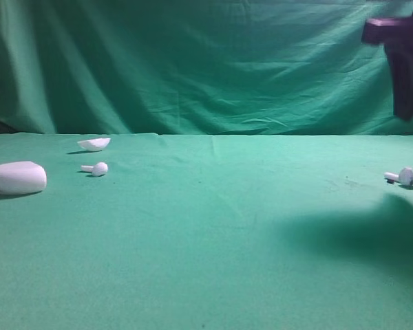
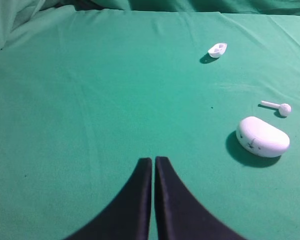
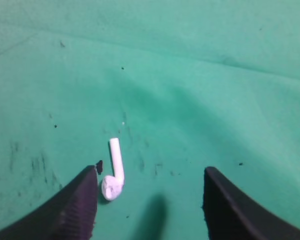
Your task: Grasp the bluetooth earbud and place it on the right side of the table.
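A small white bluetooth earbud (image 1: 402,177) lies on the green table (image 1: 213,227) at the far right; in the right wrist view the same earbud (image 3: 115,172) rests on the cloth just inside my left fingertip. My right gripper (image 3: 150,172) is open, high above the cloth, holding nothing; in the exterior view its dark body (image 1: 399,55) hangs at the top right. A second earbud (image 1: 96,168) lies at the left near the oval case (image 1: 16,178). My left gripper (image 2: 153,161) is shut and empty, hovering over bare cloth.
A white shell-shaped lid (image 1: 94,144) sits behind the left earbud, near the backdrop (image 1: 193,62). In the left wrist view the lid (image 2: 217,50), earbud (image 2: 280,107) and case (image 2: 262,136) lie to the right of the fingers. A dark shadow falls on the cloth under the right arm.
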{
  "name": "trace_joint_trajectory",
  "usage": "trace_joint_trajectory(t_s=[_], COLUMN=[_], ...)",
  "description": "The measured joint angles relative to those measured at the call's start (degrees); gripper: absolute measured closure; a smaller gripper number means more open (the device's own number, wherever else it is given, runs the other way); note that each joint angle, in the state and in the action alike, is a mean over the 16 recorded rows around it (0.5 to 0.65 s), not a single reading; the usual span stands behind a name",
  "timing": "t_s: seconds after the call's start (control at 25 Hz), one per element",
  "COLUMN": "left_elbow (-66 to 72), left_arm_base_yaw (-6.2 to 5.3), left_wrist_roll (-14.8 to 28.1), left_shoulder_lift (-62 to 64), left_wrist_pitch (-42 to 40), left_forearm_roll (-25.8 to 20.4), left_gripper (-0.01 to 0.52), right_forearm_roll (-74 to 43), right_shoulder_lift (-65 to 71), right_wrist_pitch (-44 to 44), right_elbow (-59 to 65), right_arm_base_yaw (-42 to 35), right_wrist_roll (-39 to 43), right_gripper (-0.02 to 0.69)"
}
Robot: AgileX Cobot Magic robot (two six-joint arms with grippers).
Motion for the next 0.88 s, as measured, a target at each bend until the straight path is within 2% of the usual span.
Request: trace_joint_trajectory(t_s=[0.2, 0.68, 0.88], left_elbow=[0.0, 0.0, 0.0], left_arm_base_yaw=[0.0, 0.0, 0.0], left_wrist_roll=[0.0, 0.0, 0.0], left_shoulder_lift=[0.0, 0.0, 0.0], left_wrist_pitch=[0.0, 0.0, 0.0], left_forearm_roll=[0.0, 0.0, 0.0], left_gripper=[0.514, 0.514, 0.514], right_forearm_roll=[1.15, 3.53, 4.65], right_shoulder_lift=[-8.19, -38.64, -52.36], right_wrist_pitch=[6.18, 19.54, 20.68], right_elbow=[-1.43, -0.25, 4.19], right_arm_base_yaw=[0.0, 0.0, 0.0], right_wrist_roll=[0.05, -0.08, -1.2], right_gripper=[0.295, 0.59, 0.659])
